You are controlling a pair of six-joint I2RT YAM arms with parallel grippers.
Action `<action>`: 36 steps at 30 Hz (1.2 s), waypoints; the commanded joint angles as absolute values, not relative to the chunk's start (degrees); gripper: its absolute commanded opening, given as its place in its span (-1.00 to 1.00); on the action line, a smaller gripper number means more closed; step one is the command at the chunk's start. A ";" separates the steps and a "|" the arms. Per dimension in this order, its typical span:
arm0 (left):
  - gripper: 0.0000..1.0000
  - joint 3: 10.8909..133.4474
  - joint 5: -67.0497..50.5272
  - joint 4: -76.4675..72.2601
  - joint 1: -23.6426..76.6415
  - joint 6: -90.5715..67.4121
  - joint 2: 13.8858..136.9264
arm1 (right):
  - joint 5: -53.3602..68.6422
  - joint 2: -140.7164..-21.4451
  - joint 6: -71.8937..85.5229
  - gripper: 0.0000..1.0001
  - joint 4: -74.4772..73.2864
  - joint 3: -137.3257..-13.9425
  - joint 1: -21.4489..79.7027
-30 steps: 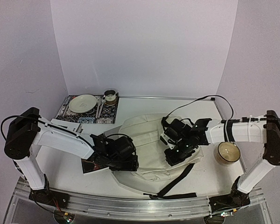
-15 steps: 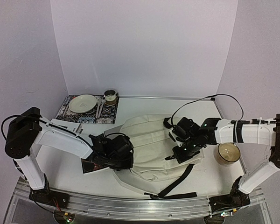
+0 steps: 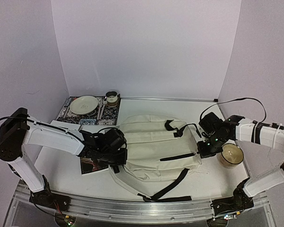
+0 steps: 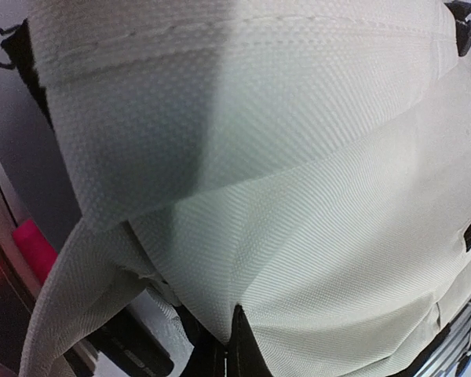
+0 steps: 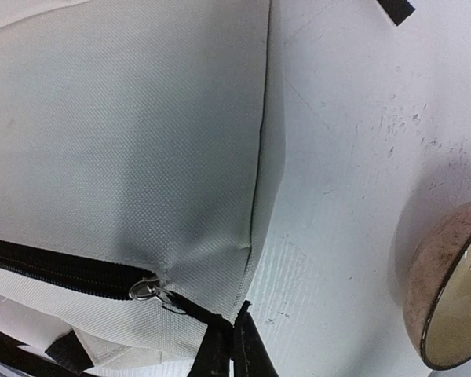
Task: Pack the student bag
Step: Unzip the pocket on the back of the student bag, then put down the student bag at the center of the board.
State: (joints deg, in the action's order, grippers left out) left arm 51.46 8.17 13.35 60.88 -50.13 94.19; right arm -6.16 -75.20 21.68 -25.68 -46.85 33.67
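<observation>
The student bag (image 3: 154, 142) lies flat in the middle of the table, cream fabric with black straps (image 3: 173, 182) trailing toward the near edge. My left gripper (image 3: 118, 157) is at its left edge, shut on a fold of the cream fabric (image 4: 243, 259). At the bag's right corner my right gripper (image 3: 202, 150) is shut. In the right wrist view the black pull tab from the zipper ring (image 5: 145, 290) runs in between the closed jaws. The black zipper (image 5: 55, 271) runs off to the left.
A brown bowl (image 3: 230, 154) sits just right of my right gripper. A dark book (image 3: 91, 165) lies under my left wrist, with white papers (image 3: 66, 126) behind it. At the back left a patterned placemat (image 3: 66, 112) carries a plate (image 3: 84, 104) and a cup (image 3: 112, 98).
My left gripper has shut on the bag's left edge and drawn slightly left. My right gripper has drawn the zipper pull to the right, along to the bag's right edge.
</observation>
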 commanded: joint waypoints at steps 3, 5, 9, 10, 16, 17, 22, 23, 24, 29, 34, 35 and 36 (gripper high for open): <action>-1.00 57.25 15.02 20.53 59.07 -40.04 93.22 | -2.70 -71.13 20.25 -1.00 -33.54 -45.97 32.62; -1.00 59.63 15.08 20.57 59.09 -37.42 94.10 | -0.22 -69.11 19.87 -1.00 -34.53 -46.28 32.63; -0.98 64.59 16.60 21.00 59.08 -32.28 95.38 | 6.15 -65.89 18.92 -1.00 -37.01 -46.59 32.76; -0.95 65.71 17.11 21.03 59.07 -31.08 95.87 | 7.59 -65.24 18.80 -1.00 -37.42 -46.39 32.81; -0.87 72.05 22.34 22.49 57.58 -25.04 100.06 | 12.80 -63.86 19.99 -1.00 -35.97 -43.88 34.56; -0.86 72.51 22.14 22.42 56.76 -24.87 100.77 | 12.86 -64.15 20.75 -1.00 -34.85 -43.50 35.50; -0.84 74.10 23.76 21.84 54.44 -22.75 105.06 | 11.60 -67.87 24.77 -1.00 -28.67 -42.86 42.41; -0.82 74.45 23.48 21.79 54.11 -22.79 105.48 | 10.80 -68.93 25.61 -1.00 -27.56 -43.08 43.56; -0.77 74.76 22.86 21.75 53.91 -22.86 105.68 | 9.99 -70.19 26.26 -1.00 -26.58 -43.37 44.70; -0.17 73.99 21.75 21.84 53.79 -24.96 101.02 | 5.59 -73.22 27.03 -0.88 -25.75 -45.84 47.39; 0.48 69.53 22.42 23.06 53.32 -28.00 93.25 | 1.59 -72.77 24.66 -0.45 -29.29 -49.42 47.38; 0.61 68.63 22.16 23.73 52.96 -29.13 91.90 | 0.98 -72.85 24.11 -0.37 -30.01 -50.06 47.38; 0.75 67.82 21.79 24.55 52.42 -30.15 90.74 | 0.47 -72.74 23.72 -0.29 -30.75 -50.41 47.39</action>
